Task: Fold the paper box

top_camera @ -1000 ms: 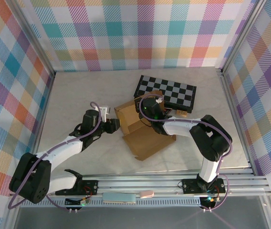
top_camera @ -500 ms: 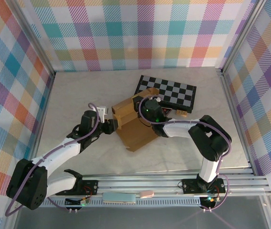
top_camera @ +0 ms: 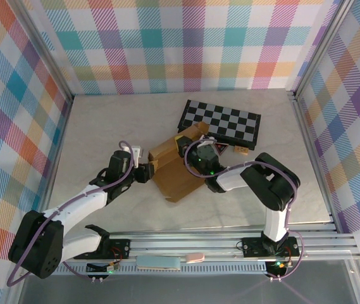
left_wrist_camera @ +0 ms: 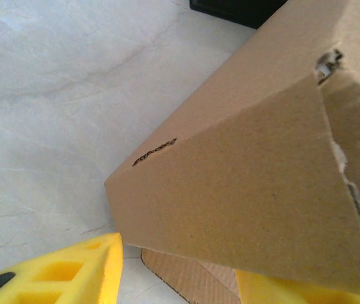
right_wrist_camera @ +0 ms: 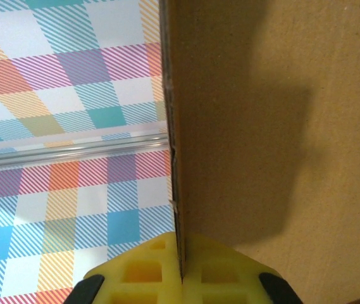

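Brown box point(top_camera: 174, 174) looks about half folded, closing left to do; right gripper point(right_wrist_camera: 180, 269) pinches its wall, left gripper point(top_camera: 147, 170) spread at its corner.

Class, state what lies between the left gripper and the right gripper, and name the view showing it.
The paper box lies between the left gripper and the right gripper, as the top external view shows.

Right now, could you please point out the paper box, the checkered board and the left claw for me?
paper box point(top_camera: 174, 178): top view, its brown upper panel.
checkered board point(top_camera: 221, 121): top view, middle of its squares.
left claw point(left_wrist_camera: 178, 266): left wrist view, midway between its yellow fingertips.
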Action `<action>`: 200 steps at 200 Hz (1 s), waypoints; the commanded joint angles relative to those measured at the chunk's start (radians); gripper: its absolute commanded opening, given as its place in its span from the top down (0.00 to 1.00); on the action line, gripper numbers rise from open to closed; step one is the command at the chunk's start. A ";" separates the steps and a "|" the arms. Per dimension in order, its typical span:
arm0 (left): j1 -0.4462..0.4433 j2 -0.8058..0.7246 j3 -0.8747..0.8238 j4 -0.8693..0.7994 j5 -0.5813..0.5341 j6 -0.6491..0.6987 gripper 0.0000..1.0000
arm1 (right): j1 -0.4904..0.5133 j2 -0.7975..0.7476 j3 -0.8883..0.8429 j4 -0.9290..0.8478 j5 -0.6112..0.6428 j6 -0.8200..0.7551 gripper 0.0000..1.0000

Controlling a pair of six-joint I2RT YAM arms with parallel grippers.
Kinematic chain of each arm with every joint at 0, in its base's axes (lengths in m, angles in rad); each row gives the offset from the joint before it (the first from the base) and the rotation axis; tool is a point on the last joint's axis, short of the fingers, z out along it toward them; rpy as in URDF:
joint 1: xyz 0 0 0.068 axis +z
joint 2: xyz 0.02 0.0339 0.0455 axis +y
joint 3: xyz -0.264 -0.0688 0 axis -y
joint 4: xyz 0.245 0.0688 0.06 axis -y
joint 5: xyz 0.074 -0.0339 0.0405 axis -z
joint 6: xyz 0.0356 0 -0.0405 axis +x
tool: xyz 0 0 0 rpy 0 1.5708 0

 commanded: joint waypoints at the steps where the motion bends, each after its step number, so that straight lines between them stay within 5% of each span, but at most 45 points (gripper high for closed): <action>1: -0.006 -0.001 -0.011 0.034 -0.032 0.015 0.52 | 0.019 0.025 -0.036 0.045 -0.022 -0.006 1.00; 200: -0.024 0.113 0.037 0.179 -0.069 -0.078 0.54 | 0.033 0.107 0.142 -0.128 0.006 0.031 1.00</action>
